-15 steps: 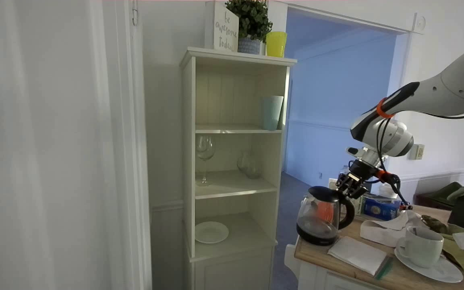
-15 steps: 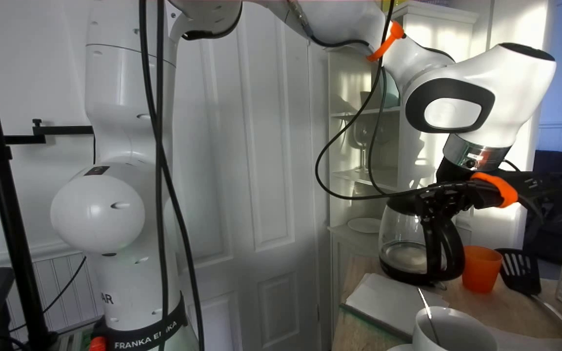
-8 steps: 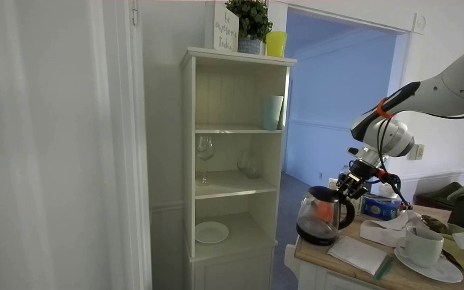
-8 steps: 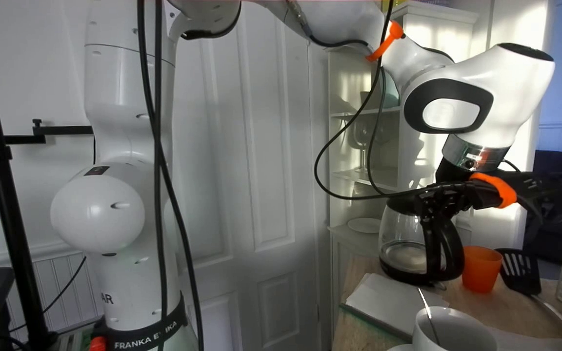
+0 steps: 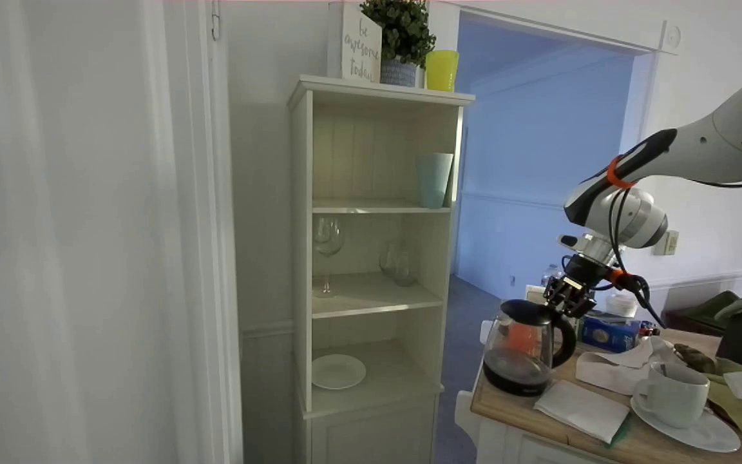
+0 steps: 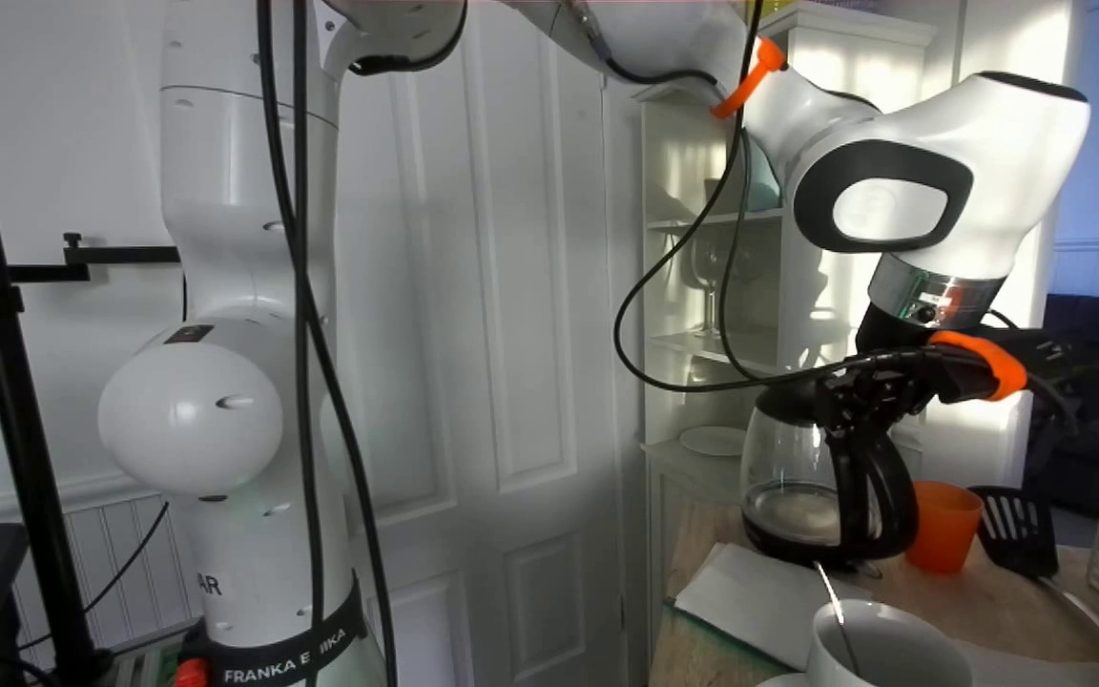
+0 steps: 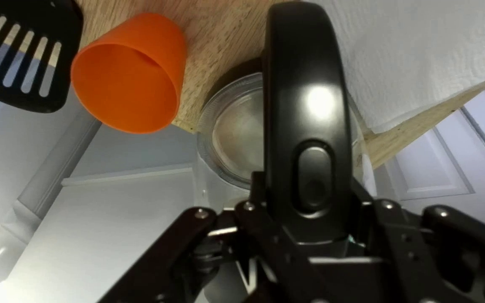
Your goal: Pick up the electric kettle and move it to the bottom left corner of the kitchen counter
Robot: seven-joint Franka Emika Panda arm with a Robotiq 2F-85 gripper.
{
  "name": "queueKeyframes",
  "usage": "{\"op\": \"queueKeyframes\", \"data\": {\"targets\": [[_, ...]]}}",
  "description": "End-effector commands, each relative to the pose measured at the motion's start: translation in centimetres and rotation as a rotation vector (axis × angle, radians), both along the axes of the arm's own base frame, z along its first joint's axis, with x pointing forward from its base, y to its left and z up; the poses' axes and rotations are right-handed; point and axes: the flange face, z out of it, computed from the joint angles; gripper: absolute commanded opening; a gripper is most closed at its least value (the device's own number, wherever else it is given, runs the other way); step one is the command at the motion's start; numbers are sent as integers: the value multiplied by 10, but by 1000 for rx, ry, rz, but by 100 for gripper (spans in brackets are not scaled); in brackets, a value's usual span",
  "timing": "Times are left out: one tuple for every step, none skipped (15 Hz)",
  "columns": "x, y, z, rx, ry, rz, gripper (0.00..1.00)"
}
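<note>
The electric kettle [image 5: 518, 354] has a clear body, dark lid, dark base and black handle. It is at the near corner of the tan wooden kitchen counter [image 5: 506, 407] and looks slightly tilted; I cannot tell whether its base is fully on the wood. It also shows in an exterior view [image 6: 793, 477]. My gripper [image 6: 857, 401] is at the top of the handle, just behind the lid. In the wrist view its fingers [image 7: 307, 206] press on both sides of the black handle [image 7: 310, 105]. The handle hides part of the kettle's body there.
A white napkin [image 5: 583, 407] lies beside the kettle's base. An orange cup [image 6: 943, 527] and a black spatula [image 6: 1017, 530] are close by the kettle. A white cup [image 5: 674, 393] on a saucer, a blue box [image 5: 609, 332] and papers are further along. A pale shelf cabinet [image 5: 377, 361] stands past the counter.
The gripper and kettle have shifted slightly to the right in both exterior views, mostly in the last half second. The napkin has slid and turned a little. The grip on the handle is unchanged.
</note>
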Motion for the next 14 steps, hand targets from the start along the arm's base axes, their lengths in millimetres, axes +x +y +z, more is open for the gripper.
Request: {"op": "queueKeyframes", "data": {"targets": [[-17, -1, 14, -20, 22, 27, 19], [-19, -1, 15, -22, 31, 38, 19], [-20, -1, 15, -28, 36, 45, 19], [-19, -1, 16, -28, 36, 49, 19], [-19, 1, 17, -29, 36, 56, 19], [-18, 3, 17, -31, 34, 57, 19], [-17, 3, 17, -27, 32, 58, 19], [-16, 4, 17, -20, 29, 61, 19], [-15, 4, 17, -12, 21, 60, 19], [-14, 4, 15, -9, 21, 63, 19], [-14, 5, 14, -6, 27, 66, 19], [-13, 6, 14, 1, 24, 69, 19], [-13, 6, 13, 8, 31, 76, 19], [-13, 6, 11, 11, 40, 78, 19]]}}
